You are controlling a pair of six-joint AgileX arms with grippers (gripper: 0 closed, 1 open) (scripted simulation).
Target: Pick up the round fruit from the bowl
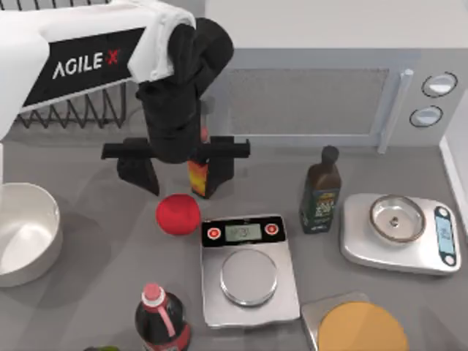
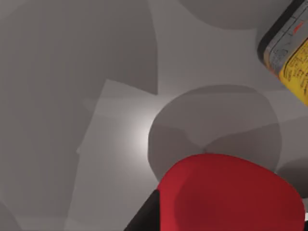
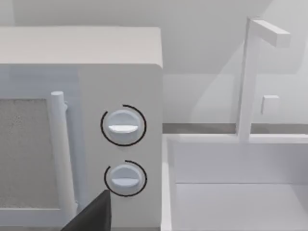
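The left gripper [image 1: 178, 175] holds the red fruit above the table. The fruit [image 1: 178, 215] is between its fingers, well apart from the bowl [image 1: 29, 232] at the left edge.

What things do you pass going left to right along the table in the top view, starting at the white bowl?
White bowl → red round fruit → scale with the red buttons → dark bottle → scale carrying the steel dish.

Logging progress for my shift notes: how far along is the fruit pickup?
Done: the round fruit is already gripped and lifted, near the scale. In hand: the left end effector holds it in the air. Left: nothing of the grasp or lift.
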